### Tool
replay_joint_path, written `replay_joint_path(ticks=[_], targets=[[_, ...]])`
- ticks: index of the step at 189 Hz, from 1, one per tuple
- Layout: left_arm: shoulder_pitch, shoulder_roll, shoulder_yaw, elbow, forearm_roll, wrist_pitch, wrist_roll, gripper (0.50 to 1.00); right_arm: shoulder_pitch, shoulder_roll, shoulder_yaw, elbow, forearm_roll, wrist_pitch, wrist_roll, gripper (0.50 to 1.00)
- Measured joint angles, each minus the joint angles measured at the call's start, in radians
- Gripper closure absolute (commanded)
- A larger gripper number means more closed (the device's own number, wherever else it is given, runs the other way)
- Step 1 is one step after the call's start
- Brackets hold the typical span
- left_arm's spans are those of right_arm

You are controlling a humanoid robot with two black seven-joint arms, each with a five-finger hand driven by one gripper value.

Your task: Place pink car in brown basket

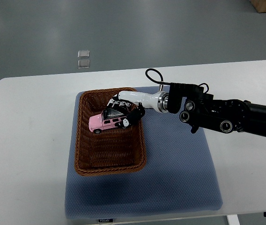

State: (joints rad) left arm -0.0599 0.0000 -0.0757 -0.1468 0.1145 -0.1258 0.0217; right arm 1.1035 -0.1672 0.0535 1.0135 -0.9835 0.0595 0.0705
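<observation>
1. Right hand (123, 108) reaching in from the right edge, out over the brown basket (84, 154), fingers curled down around the pink car (106, 122) at its roof and rear end.
2. Pink car sitting inside the basket's rim, in the upper half, long axis running roughly left to right with a slight tilt, nose toward the left wall.
3. Hard to tell whether the wheels rest on the wicker floor or hang just above it; shadow and fingers hiding that contact.
4. Key relation: car directly under and just left of the palm, fully within the basket walls, so only a release and a lift back to the right seem left to do.
5. Left arm nowhere in view; right side clearly the working one.
6. Basket resting on the blue mat (180, 187), on the white table (25, 140).
</observation>
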Motion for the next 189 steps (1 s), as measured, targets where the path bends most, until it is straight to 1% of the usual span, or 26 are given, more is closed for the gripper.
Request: replay_joint_path(ticks=[3, 22, 29, 41, 42, 43, 44, 45, 46, 47, 48, 49, 50, 54, 61, 64, 70, 74, 77, 85, 90, 121, 128, 135, 171, 189], targets=[[0.0, 0.0, 0.0, 0.0, 0.0, 0.0, 0.0, 0.5, -0.002, 0.003, -0.001, -0.004, -0.001, 0.0, 0.0, 0.991], [0.0, 0.0, 0.001, 0.0, 0.0, 0.0, 0.0, 0.5, -0.012, 0.021, -0.009, -0.024, -0.003, -0.005, 0.0, 0.93], [0.0, 0.0, 0.001, 0.0, 0.0, 0.0, 0.0, 0.5, -0.014, 0.026, -0.013, -0.029, -0.003, -0.01, 0.0, 0.918], [0.0, 0.0, 0.001, 0.0, 0.0, 0.0, 0.0, 0.5, -0.015, 0.033, -0.02, -0.032, -0.003, -0.017, 0.0, 0.865], [0.0, 0.0, 0.001, 0.0, 0.0, 0.0, 0.0, 0.5, -0.015, 0.033, -0.021, -0.032, -0.003, -0.018, 0.0, 0.849], [0.0, 0.0, 0.001, 0.0, 0.0, 0.0, 0.0, 0.5, -0.015, 0.034, -0.021, -0.032, -0.003, -0.018, 0.0, 0.848], [0.0, 0.0, 0.001, 0.0, 0.0, 0.0, 0.0, 0.5, -0.016, 0.035, -0.022, -0.033, -0.003, -0.019, 0.0, 0.828], [0.0, 0.0, 0.001, 0.0, 0.0, 0.0, 0.0, 0.5, -0.016, 0.035, -0.022, -0.033, -0.003, -0.019, 0.0, 0.828], [0.0, 0.0, 0.001, 0.0, 0.0, 0.0, 0.0, 0.5, -0.016, 0.036, -0.022, -0.033, -0.003, -0.019, 0.0, 0.808], [0.0, 0.0, 0.001, 0.001, 0.0, 0.0, 0.0, 0.5, -0.016, 0.037, -0.023, -0.033, -0.003, -0.02, 0.0, 0.807], [0.0, 0.0, 0.001, 0.001, 0.0, 0.0, 0.0, 0.5, -0.016, 0.037, -0.023, -0.033, -0.003, -0.02, 0.0, 0.791], [0.0, 0.0, 0.001, 0.001, 0.0, 0.0, 0.0, 0.5, -0.016, 0.038, -0.023, -0.033, -0.003, -0.02, 0.0, 0.791], [0.0, 0.0, 0.001, 0.001, 0.0, 0.0, 0.0, 0.5, -0.016, 0.039, -0.023, -0.034, -0.003, -0.02, 0.0, 0.779], [0.0, 0.0, 0.001, 0.001, 0.0, 0.0, 0.0, 0.5, -0.017, 0.043, -0.024, -0.035, -0.003, -0.021, 0.0, 0.773], [0.0, 0.0, 0.001, 0.001, 0.0, 0.0, 0.0, 0.5, -0.017, 0.049, -0.025, -0.037, -0.001, -0.022, 0.0, 0.738], [0.0, 0.0, 0.001, 0.001, 0.0, 0.0, 0.0, 0.5, -0.017, 0.05, -0.025, -0.038, 0.0, -0.022, 0.0, 0.732], [0.0, 0.0, 0.001, 0.001, 0.0, 0.0, 0.0, 0.5, -0.017, 0.054, -0.025, -0.039, 0.004, -0.023, 0.0, 0.695], [0.0, 0.0, 0.001, 0.001, -0.001, 0.0, 0.0, 0.5, -0.018, 0.056, -0.025, -0.04, 0.005, -0.023, 0.0, 0.691], [0.0, 0.0, 0.001, 0.001, -0.001, 0.0, 0.0, 0.5, -0.019, 0.057, -0.025, -0.04, 0.007, -0.023, 0.001, 0.673], [0.0, 0.0, 0.001, 0.001, -0.001, 0.0, 0.0, 0.5, -0.02, 0.059, -0.025, -0.041, 0.009, -0.024, 0.001, 0.65], [0.0, 0.0, 0.001, 0.001, -0.001, 0.0, 0.0, 0.5, -0.021, 0.059, -0.024, -0.041, 0.011, -0.024, 0.001, 0.642], [0.0, 0.0, 0.001, 0.001, -0.001, 0.0, 0.0, 0.5, -0.021, 0.048, -0.004, -0.041, 0.016, -0.024, 0.002, 0.638], [0.0, 0.0, 0.001, 0.001, -0.001, 0.0, 0.0, 0.5, -0.018, 0.04, 0.01, -0.041, 0.02, -0.024, 0.002, 0.617], [0.0, 0.0, 0.001, 0.001, -0.001, 0.0, 0.0, 0.5, -0.015, 0.029, 0.031, -0.041, 0.027, -0.022, 0.002, 0.611], [0.0, 0.0, 0.001, 0.001, -0.001, 0.0, 0.0, 0.5, -0.021, -0.061, 0.206, -0.028, 0.125, -0.013, 0.002, 0.605], [0.0, 0.0, 0.001, 0.001, -0.001, 0.0, 0.0, 0.5, -0.067, -0.099, 0.33, -0.028, 0.23, -0.021, 0.002, 0.597]])
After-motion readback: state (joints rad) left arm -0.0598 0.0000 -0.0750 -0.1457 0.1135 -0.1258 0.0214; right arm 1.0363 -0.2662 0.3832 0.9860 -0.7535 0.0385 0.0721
